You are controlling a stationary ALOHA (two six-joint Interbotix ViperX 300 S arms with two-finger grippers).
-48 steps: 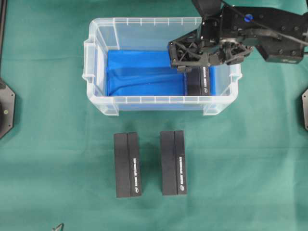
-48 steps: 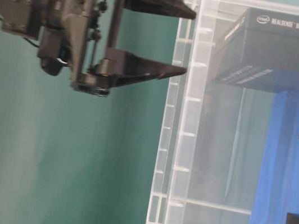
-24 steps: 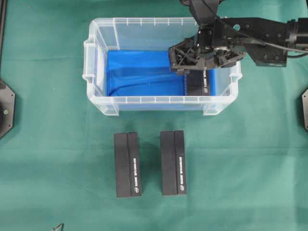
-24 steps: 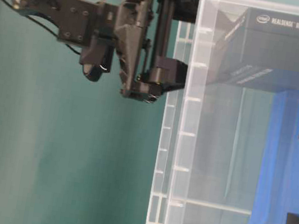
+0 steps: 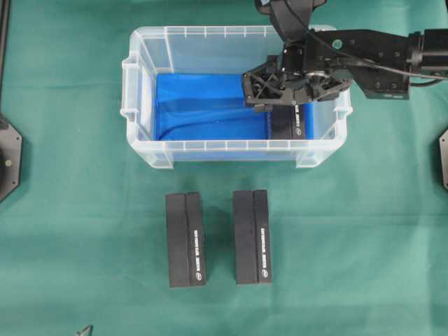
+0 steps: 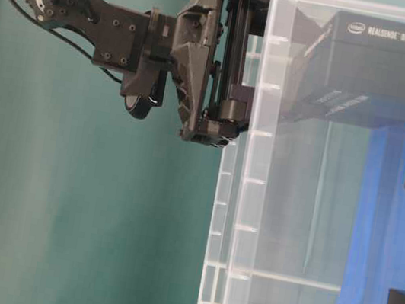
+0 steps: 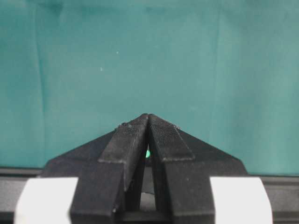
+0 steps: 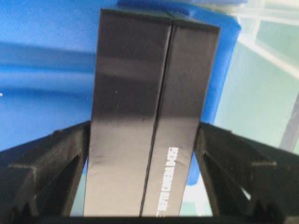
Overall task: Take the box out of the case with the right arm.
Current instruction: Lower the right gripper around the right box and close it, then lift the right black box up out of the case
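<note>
The clear plastic case [image 5: 143, 105] stands on the far half of the green-covered bench [image 5: 84, 231], its bottom lined in bright blue. One black box [image 8: 149, 116] lies inside, at the right end of the case; its white print reads as a depth camera carton. Two more black boxes [image 5: 186, 240] [image 5: 252, 236] lie side by side on the bench just near of the case, outside it.

The right arm [image 5: 381, 52] reaches in from the right, and the right gripper [image 5: 269, 91] is down over the box in the case. In the right wrist view its jaws stand wide apart, one on each long side of the box, with the box between them. They lie close to the box's sides, but whether they touch it cannot be told. The left gripper [image 7: 148, 135] is off over bare green cloth, its jaws together and holding nothing.

The step in hand looks like the approach for the grasp: the gripper is placed around the box, not yet clamped. The next move, as I judge it, calls for closing squarely on the long sides, then lifting straight up enough to clear the rim before carrying it out. The case's right wall is close, so a jaw could catch it.
</note>
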